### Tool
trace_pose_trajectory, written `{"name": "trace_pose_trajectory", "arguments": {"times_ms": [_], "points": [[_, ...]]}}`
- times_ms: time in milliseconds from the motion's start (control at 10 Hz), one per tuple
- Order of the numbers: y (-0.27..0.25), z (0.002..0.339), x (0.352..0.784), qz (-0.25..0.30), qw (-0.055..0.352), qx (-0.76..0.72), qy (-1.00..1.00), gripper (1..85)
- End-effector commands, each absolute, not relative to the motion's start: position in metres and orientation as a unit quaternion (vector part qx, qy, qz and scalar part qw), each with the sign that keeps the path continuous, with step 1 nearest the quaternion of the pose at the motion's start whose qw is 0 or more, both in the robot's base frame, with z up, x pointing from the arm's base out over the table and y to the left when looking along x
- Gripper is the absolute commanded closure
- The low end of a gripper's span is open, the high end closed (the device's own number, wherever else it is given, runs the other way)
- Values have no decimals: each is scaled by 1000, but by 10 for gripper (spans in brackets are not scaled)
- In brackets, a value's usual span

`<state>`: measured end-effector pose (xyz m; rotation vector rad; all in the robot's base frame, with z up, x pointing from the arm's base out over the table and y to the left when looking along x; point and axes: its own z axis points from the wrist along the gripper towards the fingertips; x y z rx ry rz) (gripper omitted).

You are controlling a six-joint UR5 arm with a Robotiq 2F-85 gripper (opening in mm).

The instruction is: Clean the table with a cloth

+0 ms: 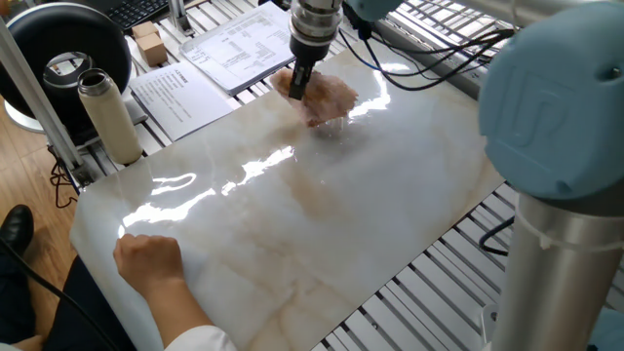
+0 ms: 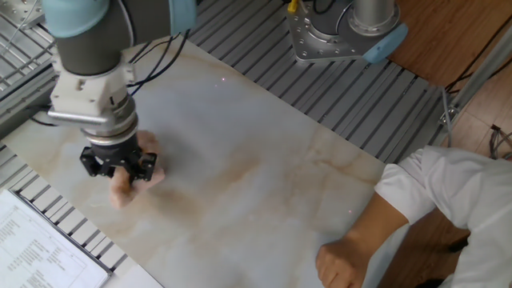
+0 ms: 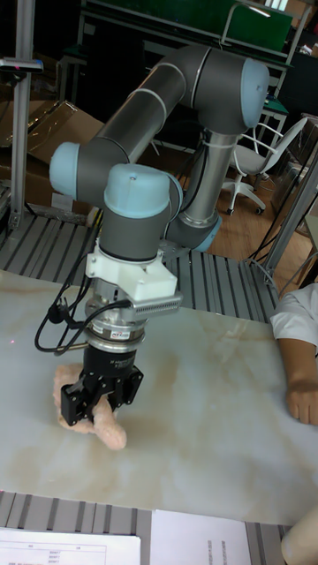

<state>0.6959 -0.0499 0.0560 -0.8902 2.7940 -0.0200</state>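
The pale pink cloth (image 1: 322, 98) hangs bunched above the cream marble table (image 1: 322, 214) near its far edge by the papers. My gripper (image 1: 296, 86) points straight down and is shut on the cloth, holding it above the slab. In the other fixed view the cloth (image 2: 122, 194) peeks out below the black fingers of the gripper (image 2: 118, 168). The tall fixed view shows the gripper (image 3: 99, 406) holding the cloth (image 3: 108, 429) above the table (image 3: 194, 415).
A person's fist (image 1: 146, 258) rests on the table's near corner, seen also as a hand (image 2: 346, 264) in the other view. Printed paper sheets (image 1: 244, 44), a steel flask (image 1: 109, 115) and a black round device (image 1: 68, 54) sit beyond the slab on the ribbed frame.
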Motion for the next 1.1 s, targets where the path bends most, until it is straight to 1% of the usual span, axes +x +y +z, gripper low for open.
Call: {"name": "trace_pose_trajectory", "arguments": {"times_ms": [0,100,200,400,500,600,700,800,900,1000], "points": [[-54,44,729,-25,124,-325,937,843],[-53,40,735,-34,124,-328,936,843],[-49,39,732,-31,118,-317,940,843],[-34,37,717,9,100,-276,956,843],[-35,36,713,10,93,-272,958,843],[-43,37,720,-9,102,-279,955,843],[-41,36,728,-7,114,-307,945,843],[-52,29,737,-10,118,-329,937,843],[-66,23,743,-25,119,-347,930,843],[-72,20,744,-34,117,-351,928,843]]}}
